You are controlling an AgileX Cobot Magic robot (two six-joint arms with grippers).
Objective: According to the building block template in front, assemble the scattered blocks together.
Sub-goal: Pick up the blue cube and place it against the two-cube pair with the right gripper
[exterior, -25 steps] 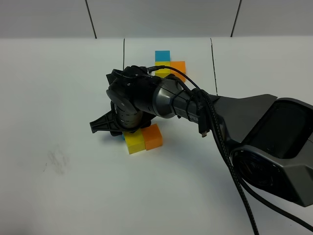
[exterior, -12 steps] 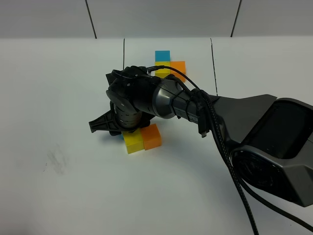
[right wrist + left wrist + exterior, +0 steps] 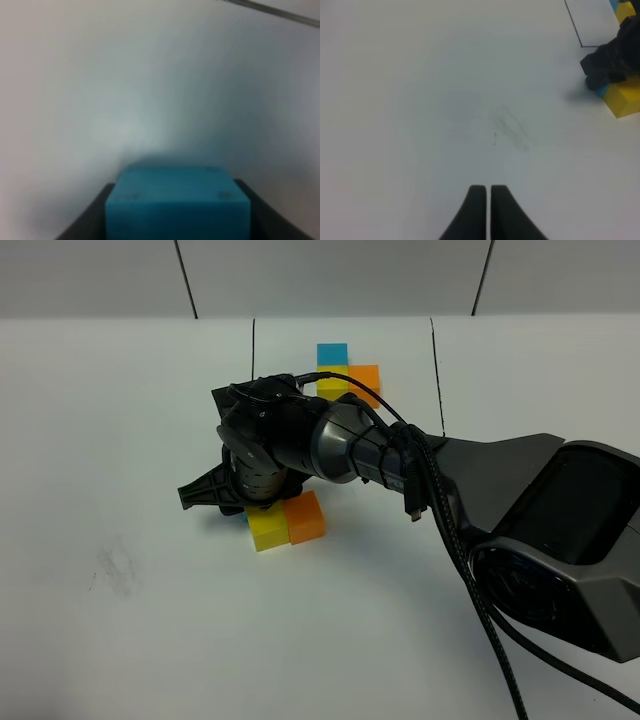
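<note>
The building block template (image 3: 345,372) lies at the far middle: blue, yellow and orange cubes inside a thin black frame. Nearer, a loose yellow cube (image 3: 267,529) touches an orange cube (image 3: 304,517). My right gripper (image 3: 243,510) reaches across to the yellow cube's far left side, shut on the light blue cube (image 3: 177,202). That blue cube fills the space between the dark fingers in the right wrist view. Only a sliver of the blue cube (image 3: 245,517) peeks out under the wrist in the high view. My left gripper (image 3: 486,192) hovers shut over bare table, holding nothing.
The white table (image 3: 120,440) has a faint smudge (image 3: 115,568) at the near left. The right arm's thick black body (image 3: 520,500) and its cable span the right half. The left wrist view catches the yellow cube (image 3: 625,97) and the frame line (image 3: 572,22).
The right gripper has crept slightly left and farther away with the blue cube. The yellow and orange cubes have shifted a little the same way. The left gripper has not moved.
</note>
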